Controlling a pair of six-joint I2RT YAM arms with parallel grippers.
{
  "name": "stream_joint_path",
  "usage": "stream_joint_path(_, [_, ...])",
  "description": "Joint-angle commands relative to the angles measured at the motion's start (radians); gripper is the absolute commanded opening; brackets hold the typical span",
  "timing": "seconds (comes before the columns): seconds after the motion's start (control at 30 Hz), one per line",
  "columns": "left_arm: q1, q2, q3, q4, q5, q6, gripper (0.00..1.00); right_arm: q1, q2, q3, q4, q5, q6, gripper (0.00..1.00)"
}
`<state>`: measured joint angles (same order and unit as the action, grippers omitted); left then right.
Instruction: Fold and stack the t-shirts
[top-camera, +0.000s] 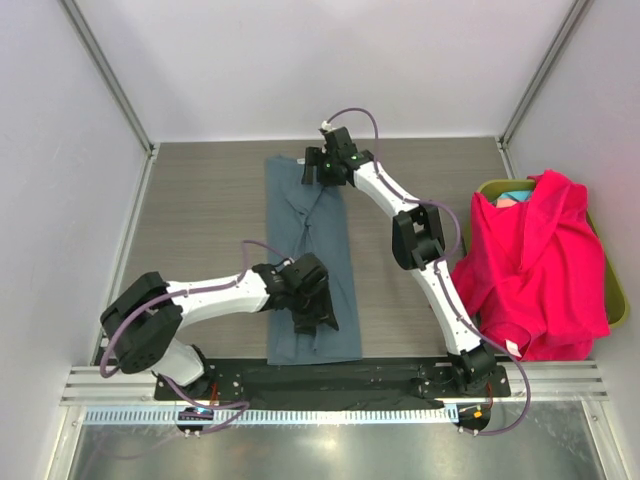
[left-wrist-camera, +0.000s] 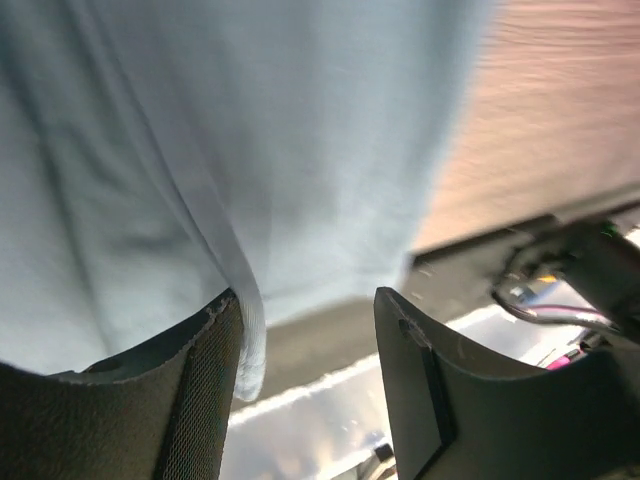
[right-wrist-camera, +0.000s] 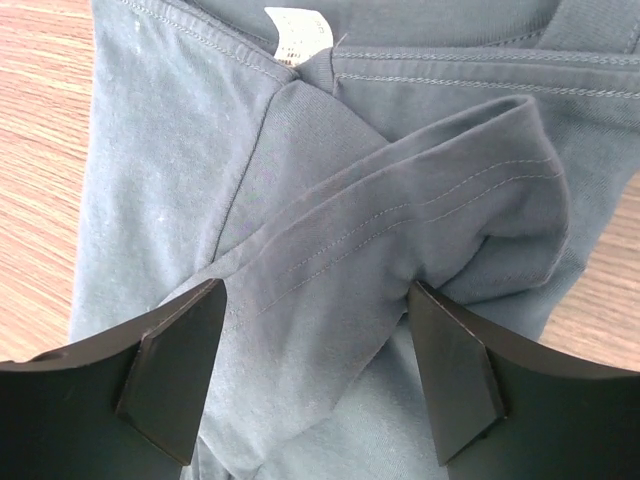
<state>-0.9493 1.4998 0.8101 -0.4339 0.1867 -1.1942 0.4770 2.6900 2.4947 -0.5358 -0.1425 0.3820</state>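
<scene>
- Slate grey-blue cloth is your concern: the grey-blue t-shirt (top-camera: 310, 250) lies flat on the wooden table (top-camera: 200, 220) as a long narrow strip. Its long axis runs from your near edge straight to the far side.
- Your right gripper (right-wrist-camera: 315, 300) hovers over the far, collar end, close to the white neck label (right-wrist-camera: 298, 28). Its jaws are spread wide astride a folded-in sleeve and pinch nothing.
- Your left gripper (left-wrist-camera: 310, 310) sits at the near, hem end. Its jaws stand apart; the hem edge lies against one finger but nothing is clamped between them.
- Each arm therefore owns one end, with the strip between them. My judgement is that the coming fold carries one end along that axis onto the other.
- Your pink-red t-shirt (top-camera: 530, 260) drapes over the olive-green bin (top-camera: 492, 186), well apart to the right and nearer your right arm.
</scene>
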Motion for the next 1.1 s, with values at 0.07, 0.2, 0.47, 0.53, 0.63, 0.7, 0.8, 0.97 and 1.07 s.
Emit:
stream_joint_path(0.07, [-0.016,-0.121,0.201,-0.244,-0.107,0.011,0.56,-0.034,-0.007,-0.040,-0.013,0.035,-0.040,0.80])
stream_joint_path(0.2, [-0.013,-0.200,0.323,-0.443,-0.323,0.128,0.60,-0.040,-0.097,-0.112,-0.006,0.032,-0.055,0.79])
stream_joint_path(0.47, [0.300,-0.317,0.362,-0.487,-0.360,0.338,0.64,0.011,-0.329,-0.241,0.000,0.012,-0.078,0.79])
stream_joint_path(0.53, [0.368,-0.325,0.350,-0.424,-0.349,0.393,0.64,0.050,-0.410,-0.336,0.000,0.034,-0.074,0.80])
stream_joint_path(0.63, [0.490,-0.256,0.365,-0.343,-0.267,0.421,0.63,0.116,-0.510,-0.482,-0.023,0.101,-0.057,0.78])
stream_joint_path(0.7, [0.566,-0.202,0.391,-0.312,-0.206,0.424,0.61,0.149,-0.551,-0.602,-0.033,0.127,-0.013,0.73])
stream_joint_path(0.8, [0.647,-0.089,0.437,-0.241,-0.169,0.439,0.60,0.228,-0.631,-0.741,-0.035,0.138,0.038,0.65])
stream_joint_path(0.97, [0.787,0.159,0.514,-0.129,0.009,0.436,0.54,0.366,-0.708,-0.853,-0.024,0.135,0.136,0.51])
stream_joint_path(1.07, [0.805,0.287,0.579,-0.082,0.132,0.452,0.50,0.425,-0.700,-0.870,-0.007,0.136,0.166,0.47])
